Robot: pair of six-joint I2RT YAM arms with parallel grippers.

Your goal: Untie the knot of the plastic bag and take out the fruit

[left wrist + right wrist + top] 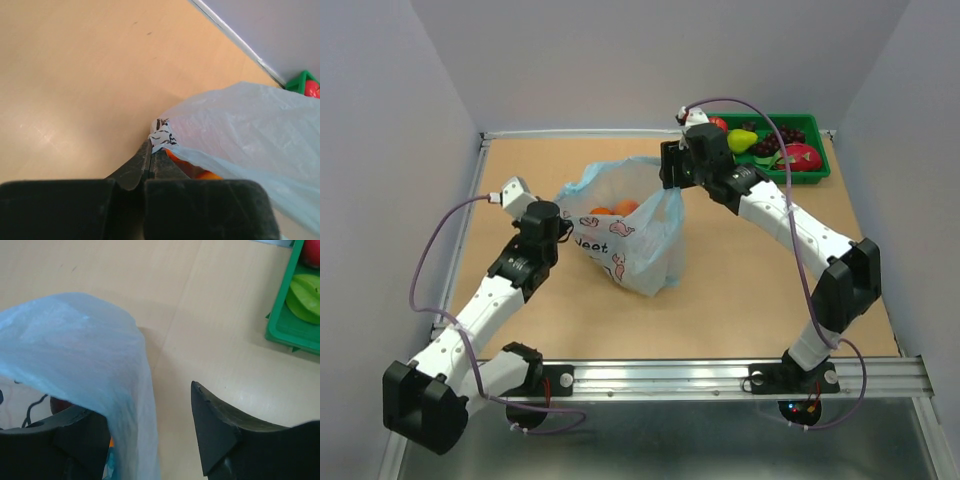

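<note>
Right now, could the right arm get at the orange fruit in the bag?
Probably yes: the plastic bag gapes open and the orange fruit lies uncovered near the right gripper, though plastic drapes over one finger.

Centre frame, the plastic bag is translucent light blue with a pink-red cartoon print; orange fruit shows inside. Upper right, a green tray holds red, yellow-green and dark purple produce; the table is tan
</note>
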